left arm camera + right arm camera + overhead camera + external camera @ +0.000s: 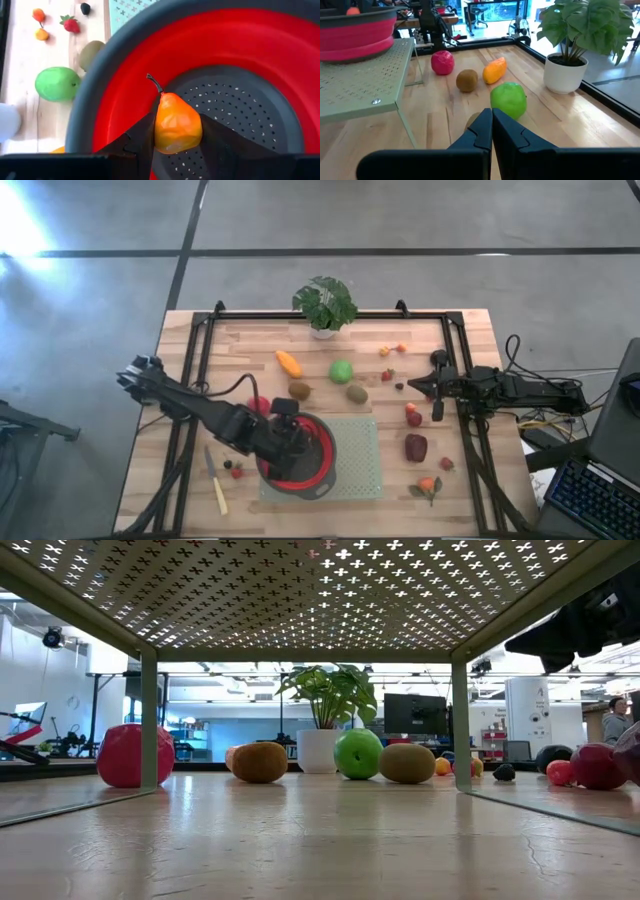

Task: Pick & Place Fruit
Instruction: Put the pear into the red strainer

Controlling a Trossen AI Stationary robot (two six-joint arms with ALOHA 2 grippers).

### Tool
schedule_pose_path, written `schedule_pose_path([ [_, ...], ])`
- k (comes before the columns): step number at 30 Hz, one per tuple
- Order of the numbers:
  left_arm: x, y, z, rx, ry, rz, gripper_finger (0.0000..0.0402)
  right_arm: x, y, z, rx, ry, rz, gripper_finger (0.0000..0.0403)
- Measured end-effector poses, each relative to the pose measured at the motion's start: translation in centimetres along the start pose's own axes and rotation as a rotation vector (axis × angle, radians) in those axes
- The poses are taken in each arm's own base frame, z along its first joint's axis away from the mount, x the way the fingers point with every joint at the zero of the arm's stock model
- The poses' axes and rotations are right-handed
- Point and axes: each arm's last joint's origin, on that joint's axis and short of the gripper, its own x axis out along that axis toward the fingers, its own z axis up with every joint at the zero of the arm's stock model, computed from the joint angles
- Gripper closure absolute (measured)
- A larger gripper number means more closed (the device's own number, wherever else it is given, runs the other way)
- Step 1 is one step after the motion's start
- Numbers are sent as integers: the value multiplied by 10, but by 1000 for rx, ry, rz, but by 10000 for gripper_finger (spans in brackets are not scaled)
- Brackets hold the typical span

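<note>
Orange pear [177,123] was pinched btwn the two fingers of the left gripper [287,427], right over the red bowl [322,463] with the holey gray bottom. That bowl sat on a pale green rack [365,455]. So the step looked like the drop: next the fingers prob. needed to spread so the pear falls in the bowl. Right gripper [416,387] waited off past the rack's far side, fingers pressed together, holding nothing. Other fruit lay on the wood table [470,340] near the rack: green ball [341,370], two brown kiwis [299,390], a red apple [136,754], an orange long piece [288,363], a dark-red lump [416,447] & tiny red ones. A potted plant [325,304] stood at the table's back edge and a knife [216,486] lay beside the rack. Beyond was a bright room w/ screens, desks and gray floor.
</note>
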Motion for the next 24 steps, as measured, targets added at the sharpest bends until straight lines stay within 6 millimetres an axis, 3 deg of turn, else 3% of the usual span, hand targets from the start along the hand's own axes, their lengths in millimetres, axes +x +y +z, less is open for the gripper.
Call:
schedule_pose_path([
  [15, 7, 0, 0, -57, 24, -16, 255, 0, 0, 0, 0, 0, 0, 394],
  [24, 8, 6, 1, -83, 31, -8, 191, 0, 0, 0, 0, 0, 0, 394],
])
